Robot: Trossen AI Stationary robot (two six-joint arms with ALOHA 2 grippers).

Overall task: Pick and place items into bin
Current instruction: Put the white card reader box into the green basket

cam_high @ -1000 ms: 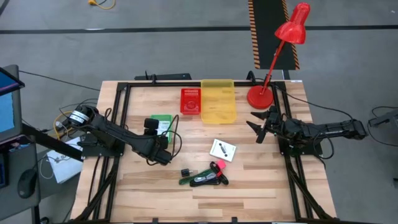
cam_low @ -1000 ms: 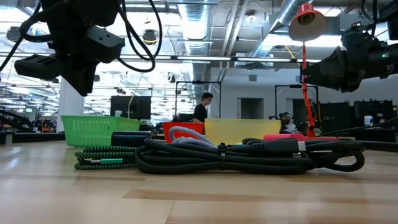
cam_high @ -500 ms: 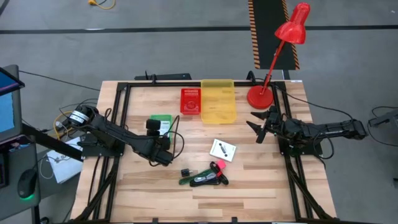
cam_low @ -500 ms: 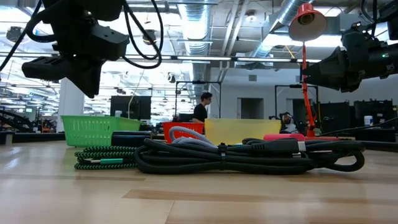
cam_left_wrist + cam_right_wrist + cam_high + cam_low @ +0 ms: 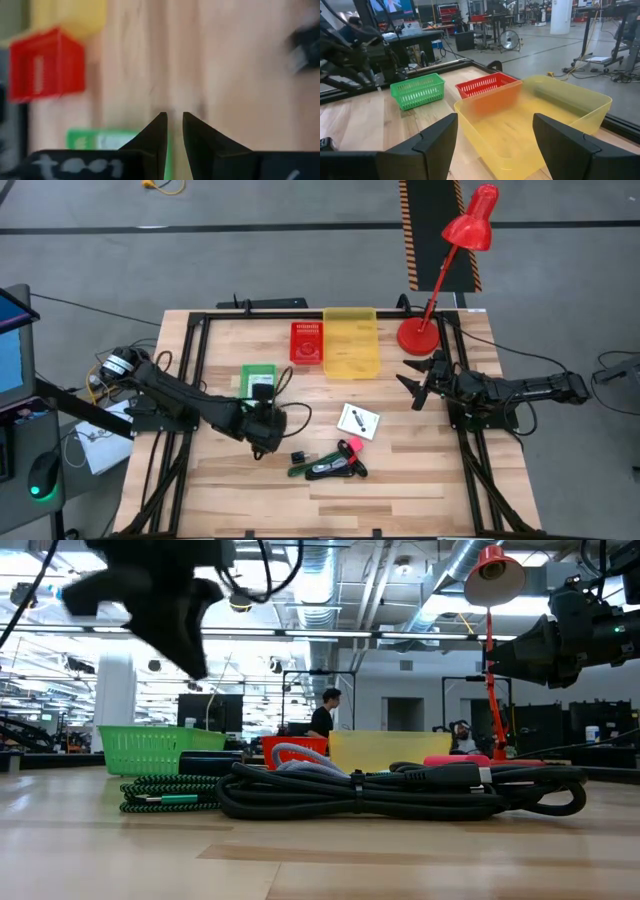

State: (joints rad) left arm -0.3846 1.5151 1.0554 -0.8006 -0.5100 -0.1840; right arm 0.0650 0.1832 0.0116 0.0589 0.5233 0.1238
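A: Okay, left claw [image 5: 268,430]?

B: Above the table [image 5: 420,480], just beside the green basket [image 5: 258,378]; fingers [image 5: 155,137] nearly together, a thin gap, nothing between them.

A: Items?

B: On the table near the yellow bin [image 5: 351,340], none inside. White square packet [image 5: 359,421] closest to it. Beyond that packet: pink-tipped piece [image 5: 352,447], black cable [image 5: 335,468], green cable [image 5: 303,471], tiny black block [image 5: 297,456], all bunched together.

A: Right claw [image 5: 413,379]?

B: Just beside the yellow bin, by the red lamp [image 5: 420,335]; fingers [image 5: 435,137] wide apart, empty.
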